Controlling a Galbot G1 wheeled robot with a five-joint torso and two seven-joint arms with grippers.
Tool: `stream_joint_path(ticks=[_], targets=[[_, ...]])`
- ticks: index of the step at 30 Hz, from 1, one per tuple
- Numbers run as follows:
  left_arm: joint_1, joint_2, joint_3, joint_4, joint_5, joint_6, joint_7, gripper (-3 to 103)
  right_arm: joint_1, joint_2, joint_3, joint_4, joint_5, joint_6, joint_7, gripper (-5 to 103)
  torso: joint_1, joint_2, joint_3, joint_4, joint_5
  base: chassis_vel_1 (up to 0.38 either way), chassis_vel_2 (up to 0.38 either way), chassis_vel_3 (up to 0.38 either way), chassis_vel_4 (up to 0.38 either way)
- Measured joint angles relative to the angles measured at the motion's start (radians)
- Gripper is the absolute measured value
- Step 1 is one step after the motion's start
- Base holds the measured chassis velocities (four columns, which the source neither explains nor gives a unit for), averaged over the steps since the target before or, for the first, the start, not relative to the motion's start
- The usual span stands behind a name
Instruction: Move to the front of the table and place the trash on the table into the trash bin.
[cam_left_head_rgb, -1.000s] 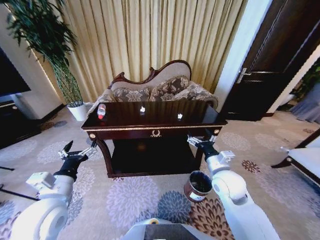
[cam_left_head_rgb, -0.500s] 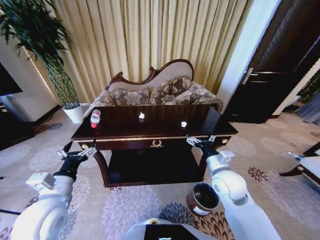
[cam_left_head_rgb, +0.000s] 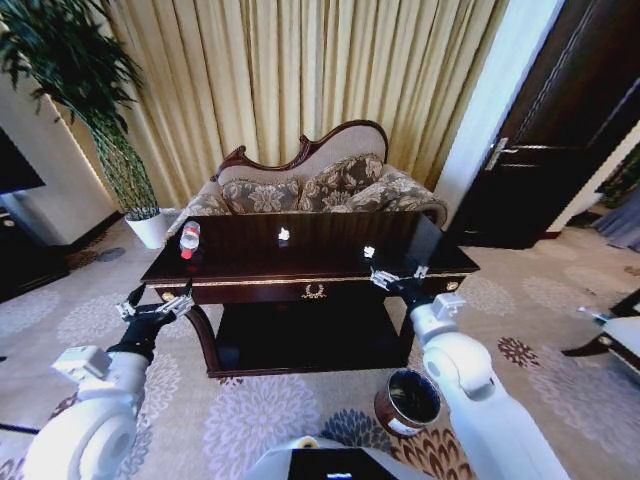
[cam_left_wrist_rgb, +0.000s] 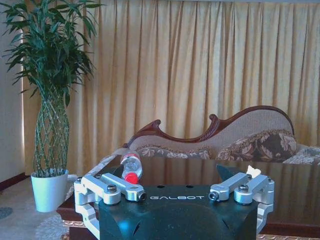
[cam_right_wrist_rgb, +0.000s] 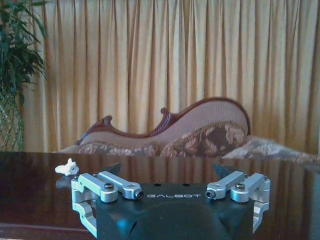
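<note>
The left gripper (cam_left_head_rgb: 155, 302) hangs wide open and empty off the table's (cam_left_head_rgb: 250, 285) left front corner; on that end of the top lies the bottle (cam_left_head_rgb: 189, 239) (red cap toward the robot), with one paper wad (cam_left_head_rgb: 283, 234) mid-table and another (cam_left_head_rgb: 368, 252) nearer the front; the right gripper (cam_left_head_rgb: 397, 279), jaws spread and empty, hovers at the right front edge; the trash bin (cam_left_head_rgb: 407, 402) stands on the carpet beside the right arm. The approach should probably square the base to the table and keep the bin within reach.
</note>
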Motion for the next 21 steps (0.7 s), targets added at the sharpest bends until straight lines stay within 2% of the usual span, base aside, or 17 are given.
stream_joint_path(ticks=[6, 16, 21], targets=[[0.002, -0.001, 0.011, 0.000, 0.010, 0.000, 0.000, 100, 0.046, -0.022, -0.021, -0.030, 0.033, -0.049, 0.031, 100, 0.000, 0.000, 0.000, -0.0003, 0.0000, 0.000, 0.000, 0.000, 0.000], [0.011, -0.006, 0.009, 0.000, 0.015, -0.003, -0.003, 100, 0.268, -0.019, -0.191, -0.179, 0.066, -0.142, 0.174, 100, 0.000, 0.000, 0.000, 0.0001, -0.0001, 0.000, 0.000, 0.000, 0.000], [0.013, -0.012, 0.004, 0.000, 0.015, -0.003, -0.004, 100, 0.356, -0.009, -0.260, -0.237, 0.073, -0.162, 0.197, 100, 0.000, 0.000, 0.000, -0.0001, -0.0001, 0.000, 0.000, 0.000, 0.000]])
